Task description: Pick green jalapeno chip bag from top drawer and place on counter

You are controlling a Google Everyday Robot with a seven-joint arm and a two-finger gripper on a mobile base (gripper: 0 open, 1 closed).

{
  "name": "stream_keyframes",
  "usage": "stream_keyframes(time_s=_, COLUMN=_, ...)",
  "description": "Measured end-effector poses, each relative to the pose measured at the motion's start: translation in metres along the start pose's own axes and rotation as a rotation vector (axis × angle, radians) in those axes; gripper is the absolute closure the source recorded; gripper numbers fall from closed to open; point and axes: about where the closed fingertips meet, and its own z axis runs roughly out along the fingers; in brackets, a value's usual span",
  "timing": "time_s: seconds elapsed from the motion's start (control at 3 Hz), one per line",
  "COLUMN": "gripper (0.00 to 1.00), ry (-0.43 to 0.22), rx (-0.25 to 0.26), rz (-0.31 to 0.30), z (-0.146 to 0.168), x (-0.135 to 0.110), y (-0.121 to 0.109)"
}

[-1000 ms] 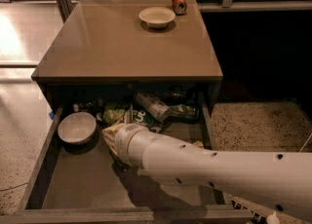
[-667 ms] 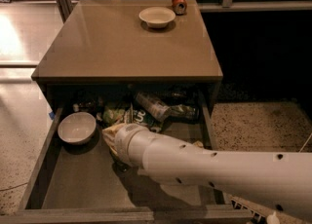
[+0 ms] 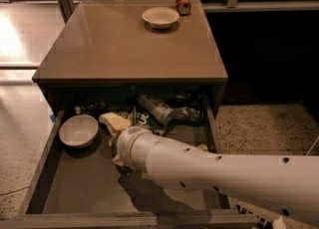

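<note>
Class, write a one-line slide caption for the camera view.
The arm's hand sits low in the open drawer near the green bag; a bowl and can stand on the counter.

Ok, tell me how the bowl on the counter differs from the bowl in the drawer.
The counter bowl sits far back on the counter beside a red can; the drawer bowl lies at the left of the top drawer, near the pincer inside it. The counter bowl looks shallower, the drawer bowl deeper. Both are pale, upright and empty.
</note>
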Motion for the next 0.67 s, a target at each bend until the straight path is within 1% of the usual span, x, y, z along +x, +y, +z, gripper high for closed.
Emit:
stream_keyframes(time_s=0.33, gripper=0.0, ry=0.0, rx=0.0, rz=0.0, z=0.0, x=-0.0001, y=-0.0001)
stream_keyframes(time_s=0.67, gripper=0.0, ry=0.006, rx=-0.002, rz=-0.003, z=-0.0004, x=0.0005, y=0.0004)
